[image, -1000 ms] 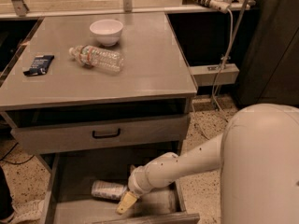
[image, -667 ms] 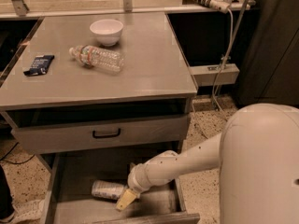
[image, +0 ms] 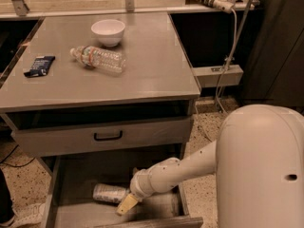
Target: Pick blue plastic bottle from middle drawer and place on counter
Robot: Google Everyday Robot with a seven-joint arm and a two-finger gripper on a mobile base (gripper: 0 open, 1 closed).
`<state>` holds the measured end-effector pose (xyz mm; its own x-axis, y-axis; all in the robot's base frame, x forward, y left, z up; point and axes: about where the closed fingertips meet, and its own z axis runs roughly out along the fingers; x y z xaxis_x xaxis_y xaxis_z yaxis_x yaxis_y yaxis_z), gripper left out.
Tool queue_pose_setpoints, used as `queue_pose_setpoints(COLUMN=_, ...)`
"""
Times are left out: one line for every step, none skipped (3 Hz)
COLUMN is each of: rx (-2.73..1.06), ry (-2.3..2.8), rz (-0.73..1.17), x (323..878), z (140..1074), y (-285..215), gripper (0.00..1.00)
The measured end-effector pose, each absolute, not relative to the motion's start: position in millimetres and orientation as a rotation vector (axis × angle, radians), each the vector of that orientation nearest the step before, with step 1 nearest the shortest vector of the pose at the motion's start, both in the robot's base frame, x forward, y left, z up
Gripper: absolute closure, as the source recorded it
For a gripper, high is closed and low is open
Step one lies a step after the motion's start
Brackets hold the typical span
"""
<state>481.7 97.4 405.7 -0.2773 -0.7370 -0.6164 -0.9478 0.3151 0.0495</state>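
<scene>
White robot body [image: 261, 170] filled lower right of frame. Counter [image: 152, 65] spread across upper half. Middle drawer [image: 71, 210] stood pulled out at bottom; arm [image: 175, 172] reached down into it. On counter: clear water bottle [image: 99, 59], white bowl [image: 108, 32], dark packet [image: 39, 65]. Blue plastic bottle [image: 108, 193] lay on side on drawer floor, bottom centre. Gripper [image: 127, 204] sat at bottle's right end; it was open, but whether it held anything could not be told. Judged step: lining up grasp. Next move called for firm hold, then lift clear of drawer sides toward counter.
</scene>
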Motion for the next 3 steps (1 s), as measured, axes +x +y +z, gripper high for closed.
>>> queue_pose_setpoints(rx=-1.449, ry=2.121, rz=0.587, x=480.2, z=398.3, y=99.3, gripper=0.0)
queue_pose_setpoints(rx=-1.433, ry=2.128, rz=0.592, x=481.7, z=394.8, y=105.9, gripper=0.0)
queue_pose_setpoints(rx=-1.443, ry=2.115, rz=0.594, x=476.2, z=396.3, y=117.4, gripper=0.0)
